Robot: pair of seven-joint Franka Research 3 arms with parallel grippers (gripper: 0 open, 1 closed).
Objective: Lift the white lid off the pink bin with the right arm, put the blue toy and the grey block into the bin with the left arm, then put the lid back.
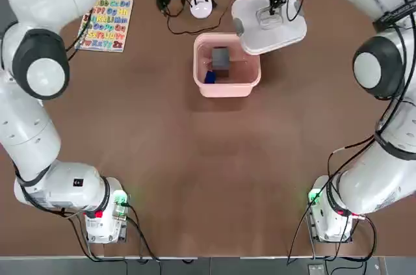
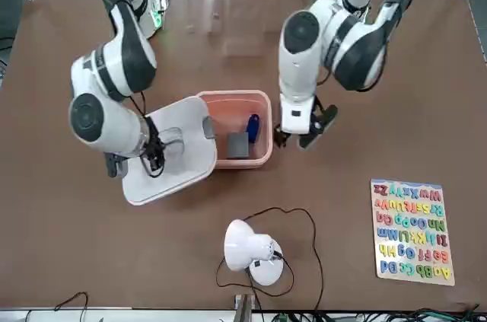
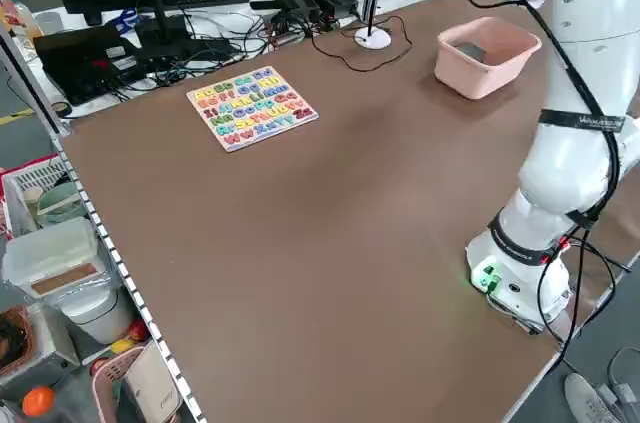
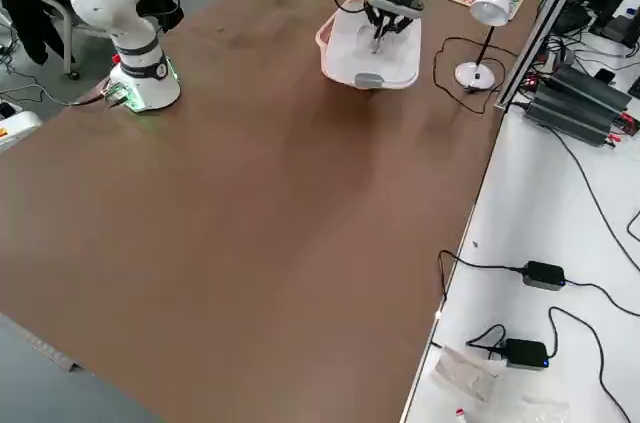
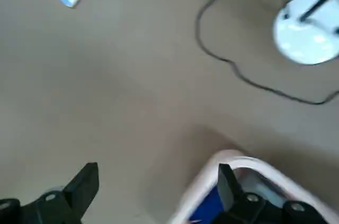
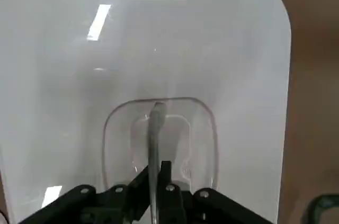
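Note:
The pink bin (image 1: 242, 78) stands uncovered at mid-table. Inside it lie the grey block (image 1: 221, 58) and the blue toy (image 1: 210, 77). My right gripper (image 6: 157, 179) is shut on the clear handle of the white lid (image 6: 159, 38). It holds the lid (image 1: 270, 25) tilted beside the bin's right side, one edge overlapping the rim. My left gripper (image 2: 303, 129) hangs open and empty just outside the bin's left wall. Its wrist view shows the bin's rim (image 5: 233, 158) and a bit of the blue toy (image 5: 209, 208) between the fingers.
A colourful alphabet puzzle board (image 1: 107, 25) lies at the far left. A small white lamp (image 2: 251, 250) with a round base (image 1: 201, 7) and a black cable stands behind the bin. A desk with monitors and cables runs along the table's far edge.

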